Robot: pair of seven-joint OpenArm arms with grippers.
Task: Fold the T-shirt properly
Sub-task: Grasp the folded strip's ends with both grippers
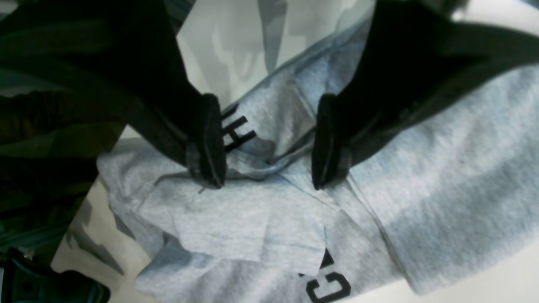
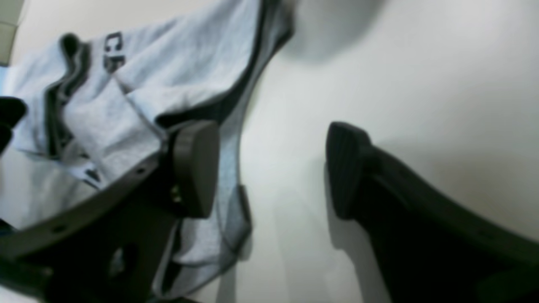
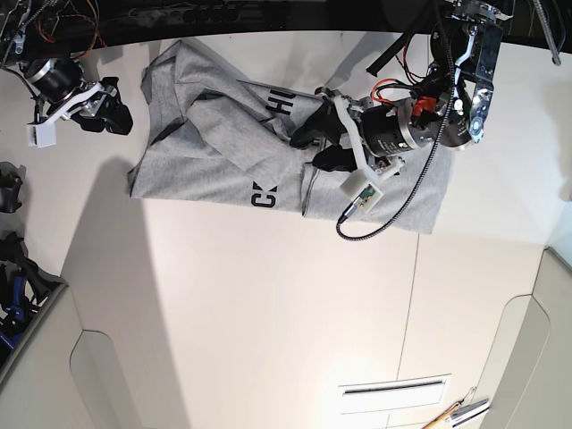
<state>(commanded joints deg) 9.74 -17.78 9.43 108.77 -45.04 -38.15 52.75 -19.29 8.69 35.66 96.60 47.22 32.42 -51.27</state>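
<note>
The grey T-shirt (image 3: 214, 143) lies crumpled at the back of the white table (image 3: 268, 304), with black lettering (image 3: 262, 195) showing between overlapping folds. My left gripper (image 3: 306, 147) is down on its middle. In the left wrist view this gripper (image 1: 266, 184) is open, its fingertips (image 1: 212, 176) touching the T-shirt (image 1: 442, 176) on either side of a raised wrinkle. My right gripper (image 3: 121, 107) hovers at the shirt's left edge. In the right wrist view it (image 2: 269, 168) is open over bare table, and the T-shirt (image 2: 168, 71) lies beside one finger.
A black cable with a small white board (image 3: 362, 192) hangs from the left arm onto the shirt's right part. Dark gear (image 3: 9, 192) sits at the table's left edge. Tools (image 3: 456, 413) lie at the front right corner.
</note>
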